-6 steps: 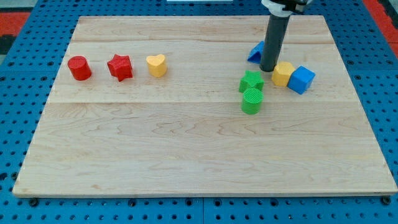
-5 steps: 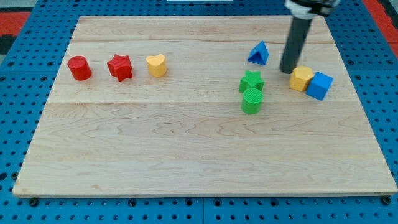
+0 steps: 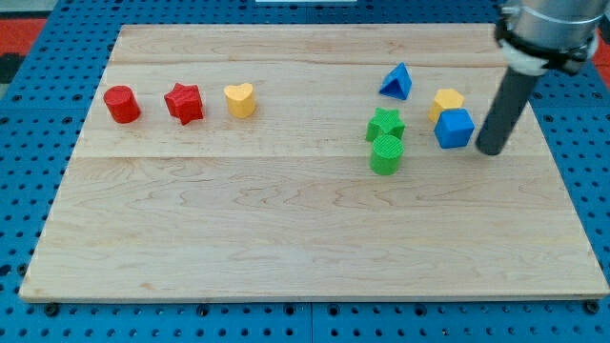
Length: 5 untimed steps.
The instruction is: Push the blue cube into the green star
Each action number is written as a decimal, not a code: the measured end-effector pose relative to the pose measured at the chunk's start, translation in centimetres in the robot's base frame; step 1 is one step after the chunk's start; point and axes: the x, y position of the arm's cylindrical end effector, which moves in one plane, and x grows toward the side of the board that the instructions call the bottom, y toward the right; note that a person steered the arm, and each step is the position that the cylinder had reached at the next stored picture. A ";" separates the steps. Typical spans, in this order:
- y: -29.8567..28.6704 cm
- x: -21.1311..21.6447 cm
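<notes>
The blue cube [image 3: 455, 128] sits on the wooden board at the view's right, touching a yellow block [image 3: 445, 102] just above it. The green star [image 3: 385, 123] lies to the cube's left with a gap between them. My tip [image 3: 489, 150] rests on the board just right of the blue cube, close to its right side. The rod rises from it toward the view's top right.
A green cylinder [image 3: 386, 154] touches the green star from below. A blue triangle [image 3: 396, 82] lies above the star. A red cylinder [image 3: 122, 104], a red star [image 3: 184, 102] and a yellow heart [image 3: 240, 98] stand in a row at the view's left.
My tip moved from left of the yellow block to the right side of the blue cube. The blue cube and yellow block shifted left; the cube now sits below the yellow block.
</notes>
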 end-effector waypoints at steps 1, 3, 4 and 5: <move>-1.0 -3.0; -19.3 2.3; -22.3 2.3; -30.2 0.5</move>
